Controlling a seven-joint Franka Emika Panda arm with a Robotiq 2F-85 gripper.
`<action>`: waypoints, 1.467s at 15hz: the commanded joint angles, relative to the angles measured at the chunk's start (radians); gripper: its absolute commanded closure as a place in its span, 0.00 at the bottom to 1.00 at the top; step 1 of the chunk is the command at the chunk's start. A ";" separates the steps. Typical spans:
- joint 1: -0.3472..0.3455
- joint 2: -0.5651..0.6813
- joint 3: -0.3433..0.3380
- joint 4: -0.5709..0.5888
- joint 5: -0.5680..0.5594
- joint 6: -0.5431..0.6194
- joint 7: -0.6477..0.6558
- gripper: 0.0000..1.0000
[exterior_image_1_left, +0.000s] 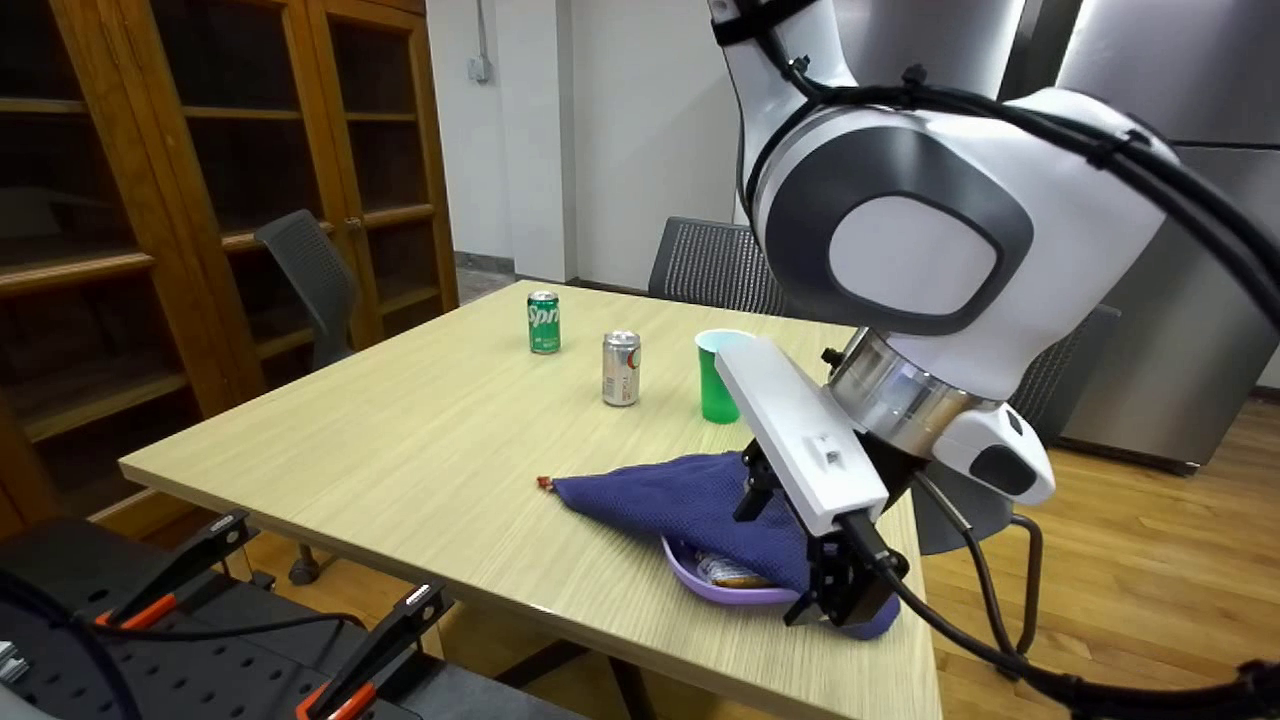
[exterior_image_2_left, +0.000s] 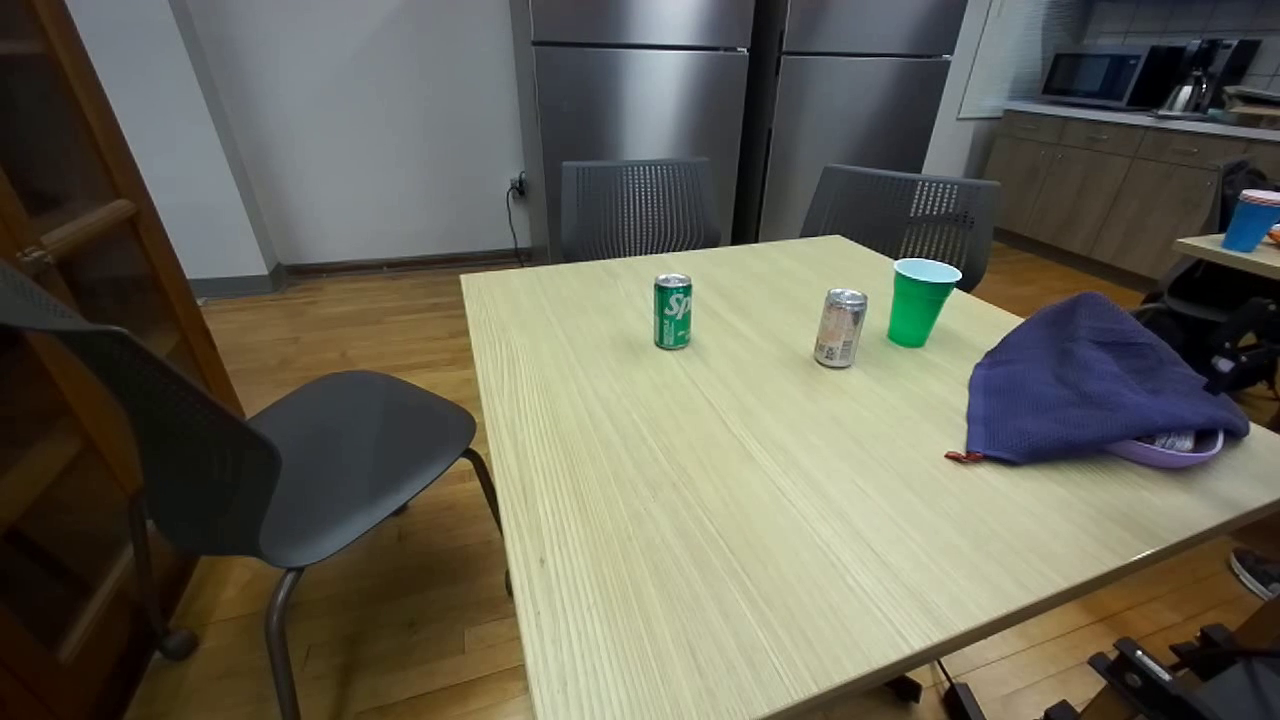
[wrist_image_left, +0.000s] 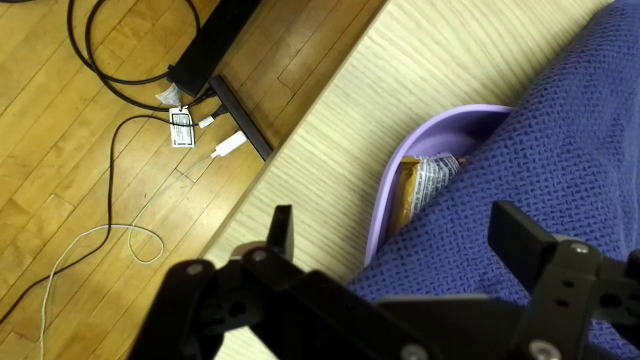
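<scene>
Spread wide and gripping nothing, my end effector (wrist_image_left: 392, 230) hangs near the blue waffle-weave towel (wrist_image_left: 565, 150) partly draped over a purple bowl (wrist_image_left: 384, 195) on the table (wrist_image_left: 345, 155); contact unclear. Towel looks light, limp, hardly slippery, unbreakable: I'd pinch a fold, clear of the stiffer bowl.

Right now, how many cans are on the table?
2: a green can, and a silver can standing between it and the green cup. More could hide under the blue cloth.
</scene>
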 joint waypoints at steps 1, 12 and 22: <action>-0.027 -0.044 0.030 -0.054 0.051 0.028 -0.011 0.00; -0.022 -0.031 0.043 -0.054 0.103 0.050 -0.018 0.97; -0.019 -0.019 0.051 -0.040 0.115 0.061 -0.005 0.36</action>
